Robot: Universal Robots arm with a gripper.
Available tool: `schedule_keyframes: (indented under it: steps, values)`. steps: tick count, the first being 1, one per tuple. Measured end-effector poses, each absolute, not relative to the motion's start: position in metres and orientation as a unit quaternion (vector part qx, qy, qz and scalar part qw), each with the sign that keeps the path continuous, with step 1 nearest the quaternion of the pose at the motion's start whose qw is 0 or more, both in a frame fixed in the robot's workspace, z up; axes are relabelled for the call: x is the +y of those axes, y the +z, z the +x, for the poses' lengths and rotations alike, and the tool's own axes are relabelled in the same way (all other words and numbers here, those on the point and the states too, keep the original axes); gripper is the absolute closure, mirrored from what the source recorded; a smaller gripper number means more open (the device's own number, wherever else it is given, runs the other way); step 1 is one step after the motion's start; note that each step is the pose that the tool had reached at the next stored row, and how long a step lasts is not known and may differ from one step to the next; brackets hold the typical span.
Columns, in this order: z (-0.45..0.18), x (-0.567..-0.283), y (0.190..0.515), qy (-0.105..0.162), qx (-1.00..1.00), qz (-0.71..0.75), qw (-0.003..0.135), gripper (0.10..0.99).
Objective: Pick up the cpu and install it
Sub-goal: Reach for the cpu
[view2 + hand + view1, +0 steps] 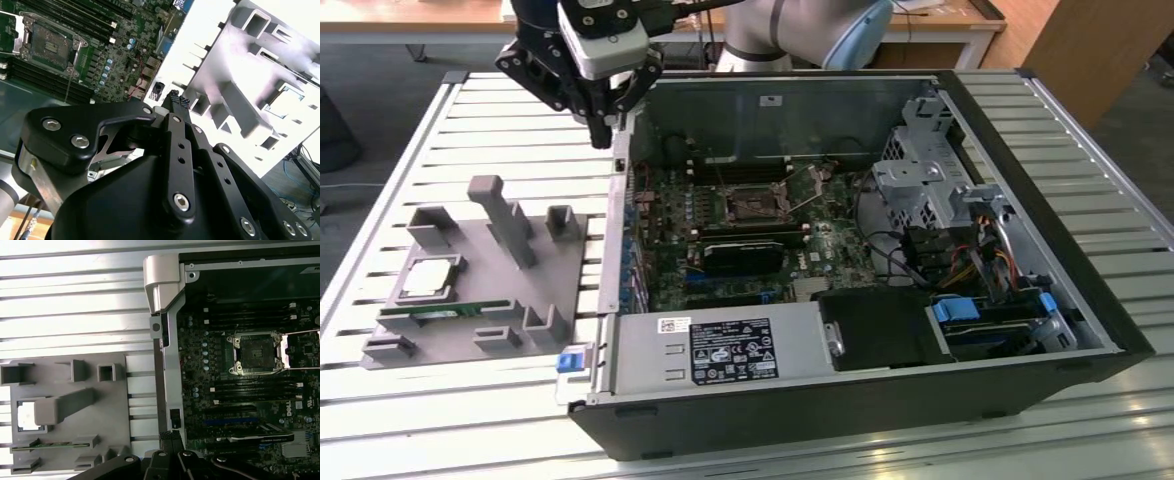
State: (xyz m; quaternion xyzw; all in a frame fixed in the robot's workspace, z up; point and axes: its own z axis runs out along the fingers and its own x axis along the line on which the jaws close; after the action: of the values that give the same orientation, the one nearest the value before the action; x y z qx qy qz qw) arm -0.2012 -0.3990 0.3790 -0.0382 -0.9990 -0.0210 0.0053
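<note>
Black gripper on a silver-grey arm

At the upper left of the exterior view, the gripper has black linkage bars under a pale grey box. The arm behind it is glossy silver-grey with a light blue joint cap. In both wrist views, matte black links carry silver hex screws, and the fingertip pad is cross-hatched.

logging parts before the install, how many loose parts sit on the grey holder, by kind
cpu: 1
green memory stick: 1
total on the grey holder: 2
</note>
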Motion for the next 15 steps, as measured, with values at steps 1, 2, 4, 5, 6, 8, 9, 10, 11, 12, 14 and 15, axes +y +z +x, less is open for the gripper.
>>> schedule_keyframes:
  steps: [1, 2, 4, 5, 6, 8, 9, 10, 11, 12, 14, 15]
  values:
    - [-0.202, -0.399, 0.379, -0.021, -0.999, -0.038, 0.005, 0.980]
    - [-0.203, -0.399, 0.379, -0.021, -0.999, -0.038, 0.005, 0.980]
    - [-0.205, -0.399, 0.379, -0.021, -0.999, -0.038, 0.005, 0.980]
    - [-0.206, -0.399, 0.378, -0.021, -0.999, -0.038, 0.005, 0.980]
    - [-0.207, -0.399, 0.378, -0.021, -0.999, -0.038, 0.005, 0.980]
    - [-0.209, -0.399, 0.378, -0.021, -0.999, -0.038, 0.005, 0.980]
    - [-0.210, -0.399, 0.378, -0.021, -0.999, -0.038, 0.005, 0.980]
    - [-0.211, -0.399, 0.378, -0.021, -0.999, -0.038, 0.005, 0.980]
    - [-0.212, -0.399, 0.378, -0.021, -0.999, -0.038, 0.005, 0.980]
    - [-0.213, -0.399, 0.378, -0.021, -0.999, -0.038, 0.005, 0.980]
    - [-0.215, -0.399, 0.378, -0.021, -0.999, -0.038, 0.005, 0.980]
    - [-0.216, -0.399, 0.377, -0.021, -0.999, -0.038, 0.005, 0.980]
